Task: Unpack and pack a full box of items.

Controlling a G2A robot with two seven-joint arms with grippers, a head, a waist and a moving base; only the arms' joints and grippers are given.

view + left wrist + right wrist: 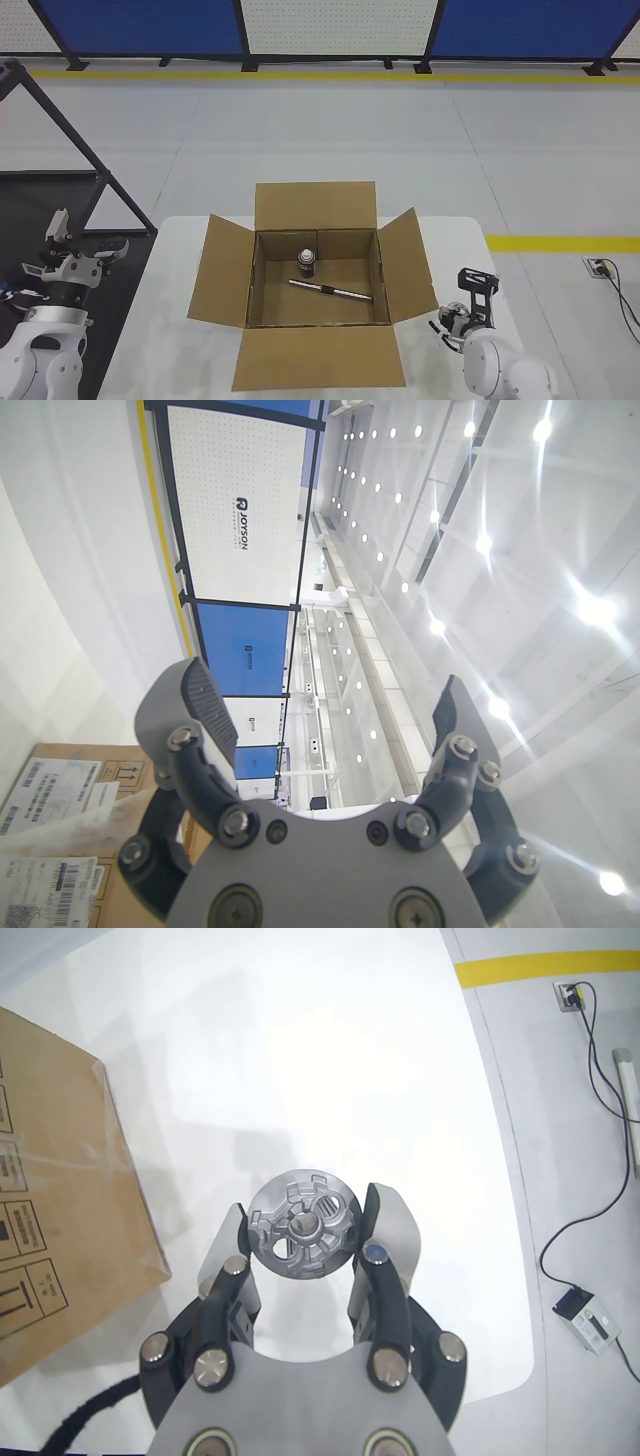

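- My right jaws are closed on a round metal part, a grey cast disc with a hub in the middle and cut-outs around it. One pad presses on each side of its rim.
- I hold that part above the right near area of the white worktop, to the right of the cardboard box and apart from it. From the right wrist view I cannot tell whether the disc touches the worktop or hangs over it.
- My left jaws are spread wide with nothing between the ribbed pads. They point up toward the ceiling lights and sit off the left side of the worktop, well apart from the box.
- The box stands in the middle of the worktop with all four flaps folded outward. Its printed labels show on the outer wall in both wrist views.
- Inside the box a small can stands upright near the far wall.
- A thin metal rod lies flat on the box floor, running from the left far side toward the right near side. Its left end is just beside the can.
- On the floor to the right of the worktop a cable runs from a wall-type socket to a small adapter.
- A yellow line crosses the floor on the right.
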